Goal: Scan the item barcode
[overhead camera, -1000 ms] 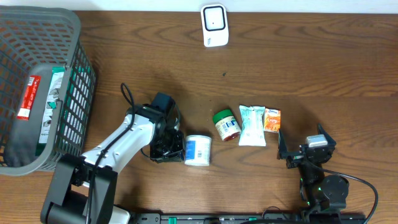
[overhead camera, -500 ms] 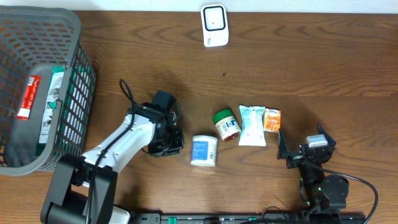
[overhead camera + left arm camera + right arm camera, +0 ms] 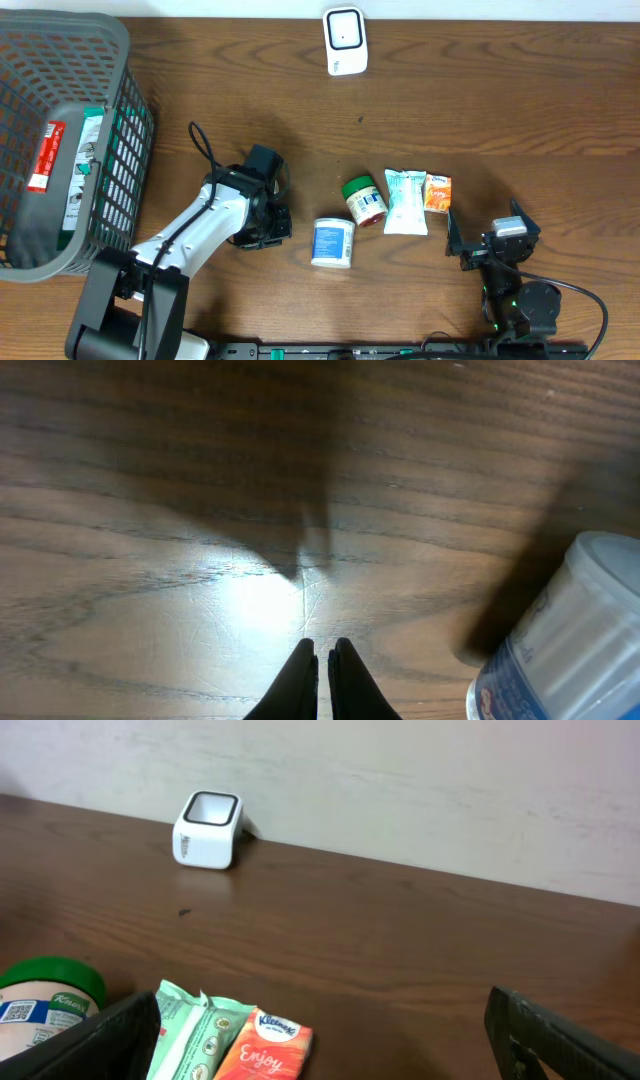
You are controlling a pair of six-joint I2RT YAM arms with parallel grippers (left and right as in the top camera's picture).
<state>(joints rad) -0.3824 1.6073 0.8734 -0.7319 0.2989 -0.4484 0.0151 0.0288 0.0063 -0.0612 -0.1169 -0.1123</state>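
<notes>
Wooden desk [image 3: 500, 100] seen from above. Far left stands a basket [image 3: 120, 40]. The left tool [image 3: 322, 655], shut and empty, hovers just left of a white tub [image 3: 332, 242] lying on its side. The right tool [image 3: 488, 235] sits wide open. The pickup looks unstarted: the left tool must open, straddle the tub, then present it to the scanner [image 3: 344, 40].

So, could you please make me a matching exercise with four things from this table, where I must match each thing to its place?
Things:
1. scanner
2. basket
3. white tub
4. orange packet

Places:
A. at the left end of the table
B. at the far edge, near the middle
C. furthest to the right of the four
D. lying on its side, closest to the robot's edge

Pairs: 1-B, 2-A, 3-D, 4-C
</notes>
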